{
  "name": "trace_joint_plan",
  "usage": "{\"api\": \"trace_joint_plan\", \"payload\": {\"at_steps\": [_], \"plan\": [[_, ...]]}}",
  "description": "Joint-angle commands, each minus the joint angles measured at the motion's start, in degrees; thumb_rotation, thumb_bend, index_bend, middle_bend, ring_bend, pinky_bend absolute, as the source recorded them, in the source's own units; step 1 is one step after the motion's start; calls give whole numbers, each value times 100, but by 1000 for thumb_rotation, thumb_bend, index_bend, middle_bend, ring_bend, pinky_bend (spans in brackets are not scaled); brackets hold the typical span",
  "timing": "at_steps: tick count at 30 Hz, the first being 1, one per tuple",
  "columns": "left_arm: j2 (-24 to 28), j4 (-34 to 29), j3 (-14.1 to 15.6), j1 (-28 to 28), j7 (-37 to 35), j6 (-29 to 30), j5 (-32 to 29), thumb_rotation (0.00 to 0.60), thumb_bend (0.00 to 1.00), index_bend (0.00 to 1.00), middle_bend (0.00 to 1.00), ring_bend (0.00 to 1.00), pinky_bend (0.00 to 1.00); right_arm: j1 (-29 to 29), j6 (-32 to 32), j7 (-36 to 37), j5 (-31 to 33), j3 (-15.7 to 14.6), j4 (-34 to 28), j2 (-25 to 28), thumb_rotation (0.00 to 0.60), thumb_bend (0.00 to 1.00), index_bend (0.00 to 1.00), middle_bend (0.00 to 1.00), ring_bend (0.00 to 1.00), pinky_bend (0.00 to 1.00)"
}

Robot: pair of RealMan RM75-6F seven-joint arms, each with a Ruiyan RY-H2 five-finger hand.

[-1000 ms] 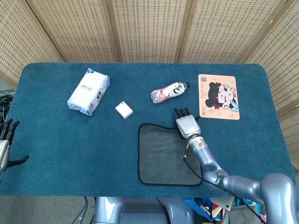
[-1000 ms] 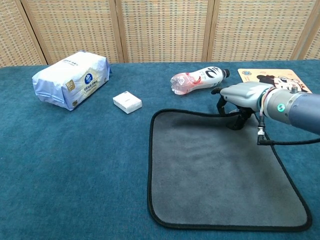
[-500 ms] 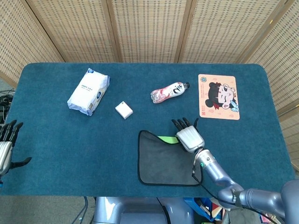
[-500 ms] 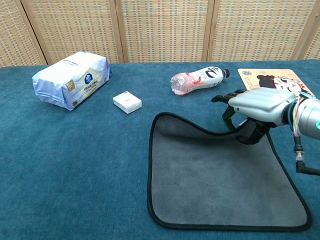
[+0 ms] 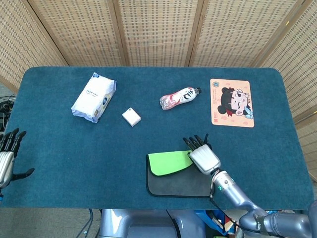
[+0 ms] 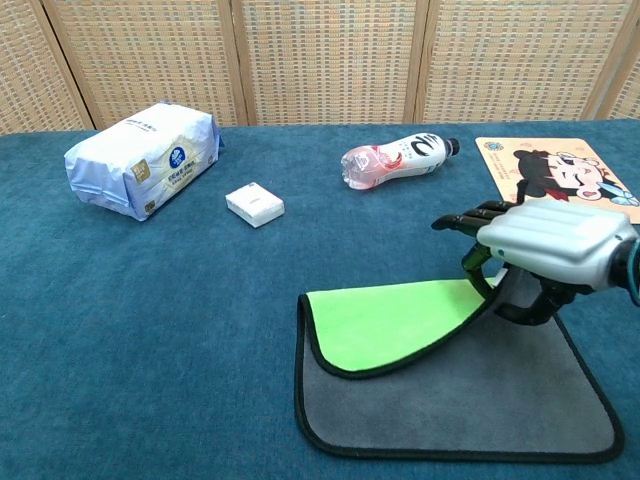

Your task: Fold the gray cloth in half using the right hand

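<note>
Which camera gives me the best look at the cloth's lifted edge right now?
The chest view: the cloth is near and seen from low down, so its raised far edge in the right hand and the green underside show clearly. The head view shows the cloth from above, smaller; the lift is hard to judge there.

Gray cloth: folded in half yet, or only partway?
Partway. The right hand holds the gray cloth's far edge lifted, green underside showing, near edge uncovered.

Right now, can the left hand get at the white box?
Probably not easily: the left hand hovers over the table's left edge, and the white box lies mid-table, though nothing stands between them.
</note>
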Motion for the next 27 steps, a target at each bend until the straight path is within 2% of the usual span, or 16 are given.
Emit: {"api": "trace_joint_plan", "payload": {"at_steps": [1, 27], "plan": [[-1, -12, 11, 1, 15, 4, 23, 600, 97, 0, 0, 0, 0, -106, 64, -72, -108, -97, -60, 24, 600, 598, 652, 0, 0, 0], [29, -65, 80, 46, -6, 69, 200, 600, 97, 0, 0, 0, 0, -678, 225, -865, -136, -372, -823, 120, 600, 599, 660, 0, 0, 0]]}}
